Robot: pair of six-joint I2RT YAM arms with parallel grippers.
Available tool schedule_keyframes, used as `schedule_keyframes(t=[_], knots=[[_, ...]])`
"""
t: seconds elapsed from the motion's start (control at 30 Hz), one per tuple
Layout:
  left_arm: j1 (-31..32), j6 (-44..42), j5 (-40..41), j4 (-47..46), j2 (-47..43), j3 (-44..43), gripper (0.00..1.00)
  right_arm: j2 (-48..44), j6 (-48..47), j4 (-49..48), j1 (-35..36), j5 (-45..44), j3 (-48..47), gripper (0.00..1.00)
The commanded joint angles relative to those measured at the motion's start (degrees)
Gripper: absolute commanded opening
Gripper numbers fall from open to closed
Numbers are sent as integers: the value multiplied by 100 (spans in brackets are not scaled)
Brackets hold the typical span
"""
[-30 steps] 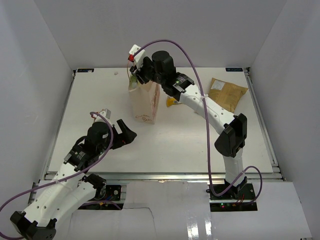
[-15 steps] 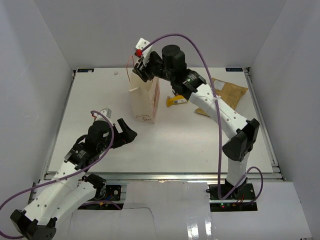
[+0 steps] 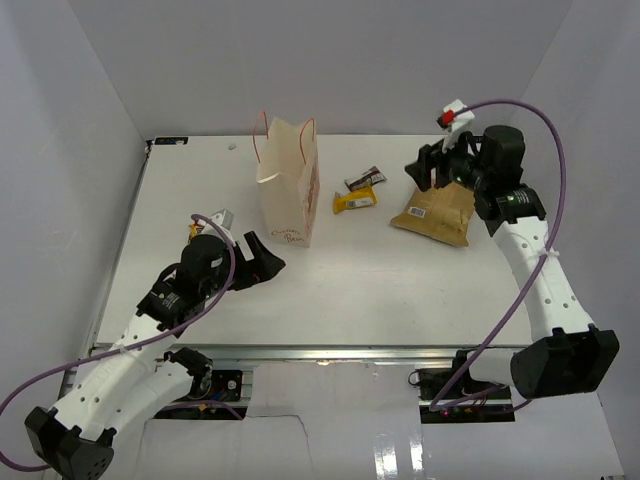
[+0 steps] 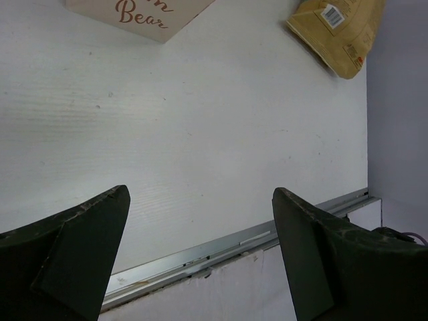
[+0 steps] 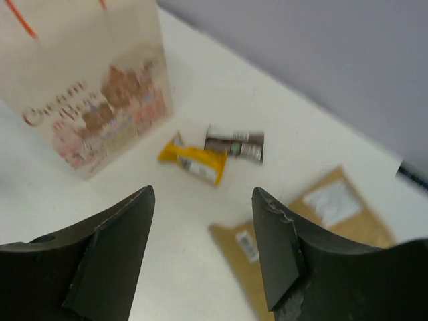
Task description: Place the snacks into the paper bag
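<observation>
The cream paper bag (image 3: 289, 190) with orange-red handles stands upright at the table's back middle; it also shows in the right wrist view (image 5: 87, 80). To its right lie the yellow wrapper (image 3: 356, 201) (image 5: 194, 160) and the dark brown-and-white bar (image 3: 364, 179) (image 5: 234, 143). The tan chip bag (image 3: 436, 211) (image 5: 314, 227) lies further right, and its end shows in the left wrist view (image 4: 338, 30). The green pouch is out of view. My right gripper (image 3: 428, 168) (image 5: 204, 251) is open and empty above the chip bag's far end. My left gripper (image 3: 262, 261) (image 4: 200, 257) is open and empty, near the paper bag's front.
White walls enclose the table on three sides. A metal rail (image 3: 320, 352) runs along the table's near edge, also seen in the left wrist view (image 4: 221, 251).
My right arm has swung from above the paper bag's mouth to the right, over the chip bag. The green pouch it held one second ago is gone from view. The left gripper shifted slightly.
</observation>
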State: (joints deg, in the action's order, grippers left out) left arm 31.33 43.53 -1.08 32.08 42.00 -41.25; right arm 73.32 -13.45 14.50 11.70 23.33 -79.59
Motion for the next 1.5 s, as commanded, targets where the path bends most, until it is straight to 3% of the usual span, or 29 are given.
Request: schedule_keyframes(t=[0.0,0.1,0.23,0.6,1.07,1.27,1.47], knots=[[22,-90,-401,-394,115,47,98,-256,562,439,-694,259,987,68],[22,-64,-568,-553,203,135,98,-248,930,536,-1274,119,1612,78],[22,-73,-700,-641,300,100,98,129,1292,677,-1863,-30,1973,83],[22,-20,-832,-755,283,250,98,1359,1109,598,-2163,-680,1676,93],[22,86,-1095,-913,414,259,98,2502,203,141,-2331,-427,1254,91],[22,165,-1298,-1142,643,4,98,3055,176,53,-2331,-48,1060,80],[31,261,-1482,-1361,941,-216,98,3075,141,9,-2348,478,1191,42]])
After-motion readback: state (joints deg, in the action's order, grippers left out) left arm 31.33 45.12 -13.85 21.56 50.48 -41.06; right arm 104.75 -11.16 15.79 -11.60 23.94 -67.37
